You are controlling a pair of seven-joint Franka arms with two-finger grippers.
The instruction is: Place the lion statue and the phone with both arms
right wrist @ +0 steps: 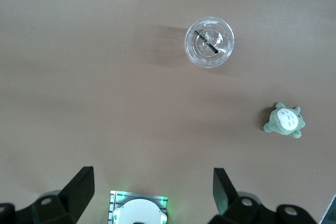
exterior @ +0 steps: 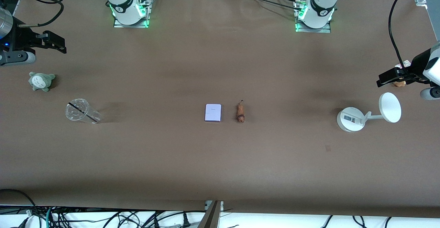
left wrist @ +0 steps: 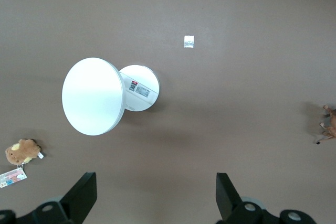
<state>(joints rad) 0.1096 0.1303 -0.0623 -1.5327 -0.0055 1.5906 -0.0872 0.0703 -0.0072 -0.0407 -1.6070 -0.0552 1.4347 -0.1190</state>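
Centrally, phone (exterior: pixel 213 112) and lion statue (exterior: pixel 240 112) lie well apart from both spread, empty pincers.

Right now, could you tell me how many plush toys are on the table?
2: the grey-green plush toy at the right arm's end, and the brown plush at the left arm's end, partly hidden under the left gripper.

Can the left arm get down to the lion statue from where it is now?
Probably yes: the lion statue lies alone beside the phone, and the open left gripper holds nothing.
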